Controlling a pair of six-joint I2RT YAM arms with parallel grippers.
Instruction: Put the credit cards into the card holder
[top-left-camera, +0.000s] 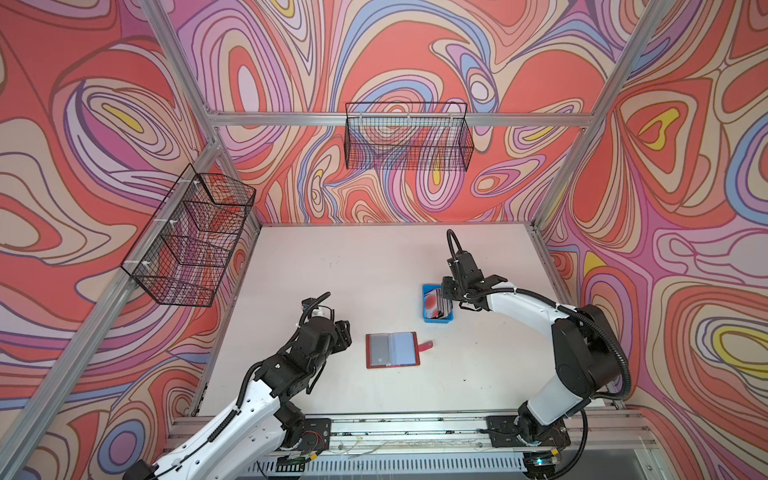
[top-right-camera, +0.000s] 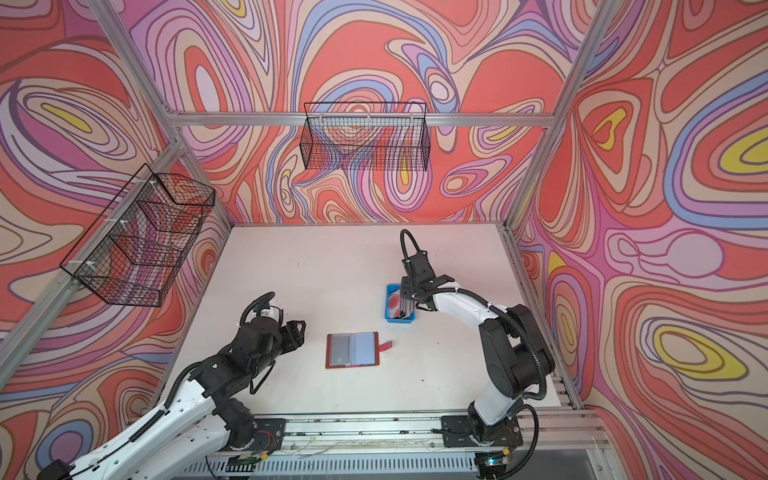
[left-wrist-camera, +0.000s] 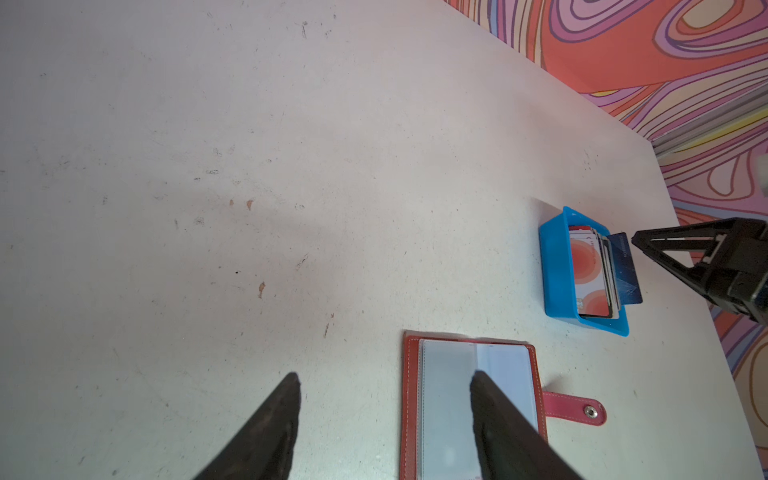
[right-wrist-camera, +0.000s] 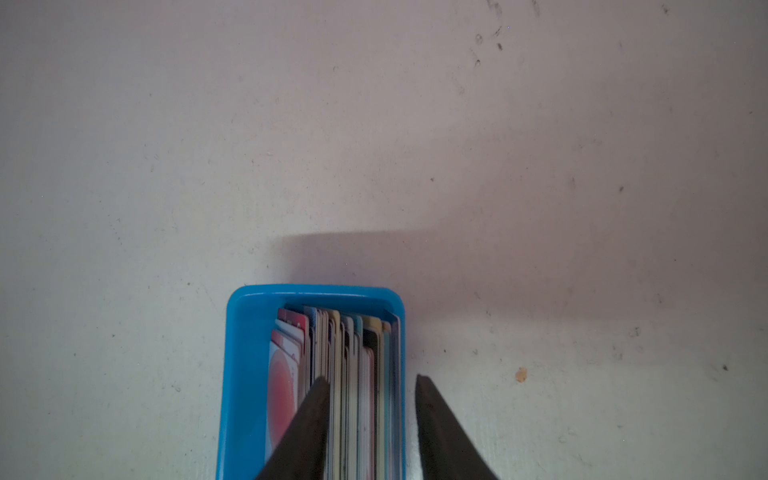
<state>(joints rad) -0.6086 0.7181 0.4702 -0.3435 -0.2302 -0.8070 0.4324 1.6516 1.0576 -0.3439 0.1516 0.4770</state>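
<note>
The card holder (top-left-camera: 392, 350) (top-right-camera: 352, 350) (left-wrist-camera: 446, 395) lies open and flat on the white table, red with clear sleeves, its snap tab (left-wrist-camera: 575, 409) pointing right. The credit cards (top-left-camera: 436, 305) (top-right-camera: 398, 305) (left-wrist-camera: 590, 274) (right-wrist-camera: 353, 365) stand on edge in a small blue tray (top-left-camera: 436, 319) (right-wrist-camera: 245, 374). A dark blue card (left-wrist-camera: 625, 266) leans out over the tray's right wall. My right gripper (top-left-camera: 446, 291) (right-wrist-camera: 371, 379) is open over the tray, both fingers still clear of the cards. My left gripper (top-left-camera: 345, 332) (left-wrist-camera: 385, 375) hovers open and empty just left of the card holder.
Two black wire baskets hang on the walls, one at the back (top-left-camera: 409, 137) and one on the left (top-left-camera: 191, 245). Aluminium frame posts border the table. The arms' base rail (top-left-camera: 415, 428) runs along the front edge.
</note>
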